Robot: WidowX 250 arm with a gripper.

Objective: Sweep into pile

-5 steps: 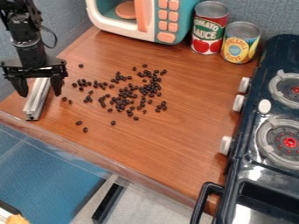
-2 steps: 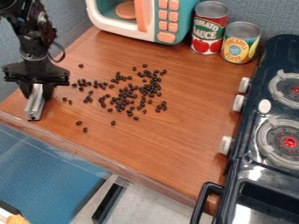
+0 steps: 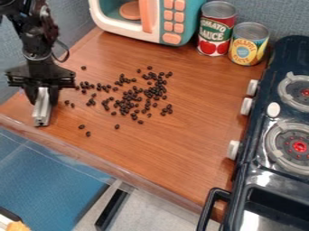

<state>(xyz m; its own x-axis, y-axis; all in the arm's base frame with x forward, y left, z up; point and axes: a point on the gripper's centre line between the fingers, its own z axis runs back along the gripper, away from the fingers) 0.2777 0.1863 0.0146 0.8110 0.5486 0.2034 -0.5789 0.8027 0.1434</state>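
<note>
At the counter's left end my gripper (image 3: 42,95) is shut on a grey metal bar (image 3: 42,108), one finger on each side of it. The bar's lower end points toward the counter's front edge. Dark beans (image 3: 129,101) lie scattered over the middle and left of the wooden counter, densest to the right of the gripper. A few single beans (image 3: 84,130) lie apart nearer the front edge, and a couple are just right of the bar.
A toy microwave (image 3: 172,22) stands at the back, with a red can (image 3: 216,31) and a yellow can (image 3: 248,44) beside it. The dark stove (image 3: 274,144) with white knobs borders the right side. A raised transparent edge (image 3: 109,164) runs along the front.
The gripper's fingers have closed around the bar, which they straddled before. Gripper and bar have since shifted slightly right. The beans have not moved.
</note>
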